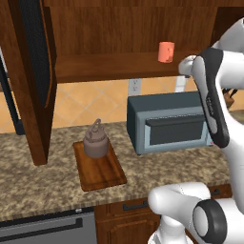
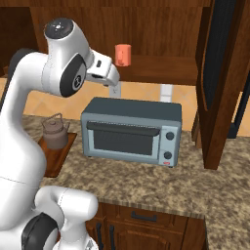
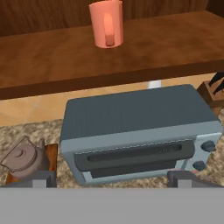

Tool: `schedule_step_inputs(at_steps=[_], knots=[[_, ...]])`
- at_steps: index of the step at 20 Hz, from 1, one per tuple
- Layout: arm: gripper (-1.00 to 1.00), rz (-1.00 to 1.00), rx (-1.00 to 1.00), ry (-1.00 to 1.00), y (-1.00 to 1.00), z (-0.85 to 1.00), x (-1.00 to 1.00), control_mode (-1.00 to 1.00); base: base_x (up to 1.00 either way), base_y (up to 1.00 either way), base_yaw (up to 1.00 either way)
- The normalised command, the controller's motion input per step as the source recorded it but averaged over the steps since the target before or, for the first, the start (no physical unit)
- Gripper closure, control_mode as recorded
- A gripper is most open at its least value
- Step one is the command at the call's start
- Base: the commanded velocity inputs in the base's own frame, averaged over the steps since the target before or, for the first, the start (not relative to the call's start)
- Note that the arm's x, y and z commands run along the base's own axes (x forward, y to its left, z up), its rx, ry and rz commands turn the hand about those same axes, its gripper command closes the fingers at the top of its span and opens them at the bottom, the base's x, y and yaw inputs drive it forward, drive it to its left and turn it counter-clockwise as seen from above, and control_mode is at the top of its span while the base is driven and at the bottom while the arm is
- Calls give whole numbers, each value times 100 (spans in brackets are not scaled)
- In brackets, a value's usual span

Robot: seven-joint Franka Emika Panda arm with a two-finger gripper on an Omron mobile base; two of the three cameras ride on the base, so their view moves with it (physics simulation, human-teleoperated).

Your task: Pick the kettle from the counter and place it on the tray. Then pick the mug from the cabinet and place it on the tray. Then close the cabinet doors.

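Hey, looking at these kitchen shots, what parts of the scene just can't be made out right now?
- Tray: right base view, its near part is hidden behind the white arm; hand view, cut off by the grey band.
- Cabinet doors: both base views cut their tops off at the frame edge.
- Dark object right of the toaster oven: hand view, clipped by the edge, so it cannot be identified.
- Mug: base views, handle too small to tell.

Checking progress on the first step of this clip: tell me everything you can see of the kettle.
The small squat brownish-grey metal kettle has a rounded body, a lid knob and an arched loop handle on top. It stands upright on the far half of the flat dark reddish-brown wooden tray, which lies on the speckled granite-look counter left of the grey toaster oven. Nothing but the tray touches it.
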Motion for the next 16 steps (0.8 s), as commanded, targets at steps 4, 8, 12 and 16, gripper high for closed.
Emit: schedule_step_inputs(at_steps=[4, 8, 12, 16], knots=[[-100, 0, 0, 9, 4, 0, 69, -100, 0, 0, 0], [-100, 0, 0, 0, 0, 0, 47, -100, 0, 0, 0], [-100, 0, 0, 0, 0, 3, 45, -100, 0, 0, 0], [-100, 0, 0, 0, -1, 6, 47, -100, 0, 0, 0]])
